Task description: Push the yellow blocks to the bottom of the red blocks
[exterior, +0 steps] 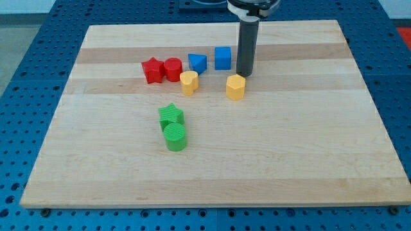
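- nearest the view's bottom sit the green cylinder [174, 136] and, touching it on its upper side, the green star [171, 115]. they lie below the red pair, near where the yellow blocks are meant to end up; a yellow block pushed too far down and left could knock into them and be turned aside.
- further up, the yellow hexagonal block [236, 86] stands apart towards the view's right, well away from the red blocks. it needs a long push leftwards, and on such a run i judge it could slip off the rod's side and be left behind.
- the other yellow block [189, 83], shape not clear, is just below and right of the red cylinder [173, 69], nearly touching it. a push from the right could ram it into the red cylinder and shift the red star [152, 70] beside it, moving the target itself.
- my tip [244, 74] rests just above and right of the yellow hexagonal block, very close, contact not certain. there are no fingers here, only a plain rod, so nothing is grasped or released. from this side a push would send the block down-left, not straight left.
- furthest, the blue triangular block [198, 62] and blue cube [223, 58] sit left of the rod; a sweep leftwards at this level could catch them.
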`<state>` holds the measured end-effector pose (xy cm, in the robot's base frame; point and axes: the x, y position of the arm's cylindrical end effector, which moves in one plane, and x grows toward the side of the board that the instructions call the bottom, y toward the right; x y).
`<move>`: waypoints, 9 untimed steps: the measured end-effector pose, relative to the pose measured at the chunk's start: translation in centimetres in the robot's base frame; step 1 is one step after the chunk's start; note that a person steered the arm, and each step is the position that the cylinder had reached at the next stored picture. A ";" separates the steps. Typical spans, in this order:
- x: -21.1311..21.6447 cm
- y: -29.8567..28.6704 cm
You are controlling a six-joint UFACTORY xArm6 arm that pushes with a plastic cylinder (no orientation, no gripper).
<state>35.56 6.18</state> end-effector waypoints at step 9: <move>11.6 -0.3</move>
<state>47.13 5.92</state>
